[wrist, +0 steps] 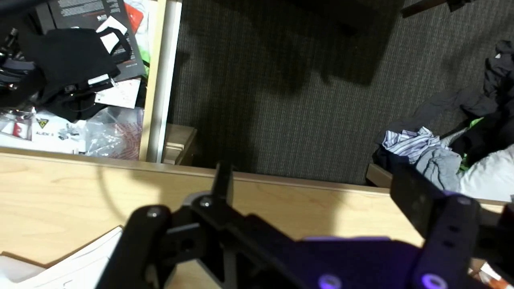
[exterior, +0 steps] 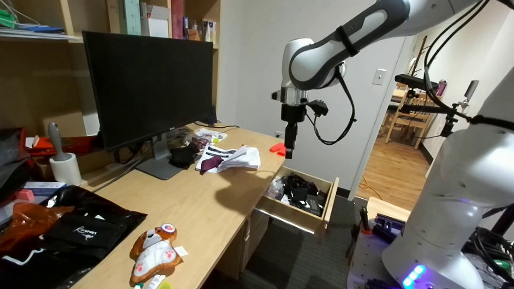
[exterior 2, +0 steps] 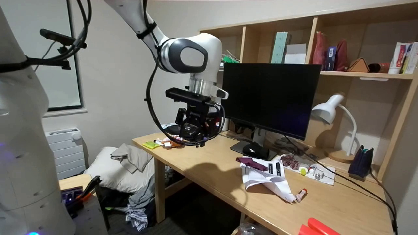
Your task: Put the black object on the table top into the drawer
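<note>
Wrist view: the hand [wrist: 315, 180] has its two fingers [wrist: 417, 196] spread wide, and it has hold of nothing; between the tips show the edge of the table [wrist: 277, 204] and the dark floor [wrist: 281, 120]. At the upper left of that view is the pulled-out drawer [wrist: 154, 80], packed with black things [wrist: 72, 56], a white card [wrist: 120, 94] and clear plastic [wrist: 104, 132].

Both exterior views show the black object [exterior: 182, 156], a small lump of unclear shape, on the table at the foot of the monitor [exterior: 148, 88], well apart from the hand. It is right beside the stand [exterior 2: 260, 135]; whether it rests partly on the stand's base [exterior: 162, 170] I cannot tell.

In an exterior view the hand points straight down, raised above the table, near the drawer, which juts out from under the table. A broad shadow [exterior: 237, 194] falls across the wood.

Next to the black object lies a bent sheet of white paper [exterior: 243, 158] with a dark purple cloth [exterior: 211, 163] on it. A red thing [exterior: 278, 147] lies near the edge of the table, on the drawer's side. At the table's opposite end a stuffed dog [exterior: 154, 251] lies beside a large black bag [exterior: 80, 249]. A white lamp [exterior 2: 325, 112] stands beside the monitor.
</note>
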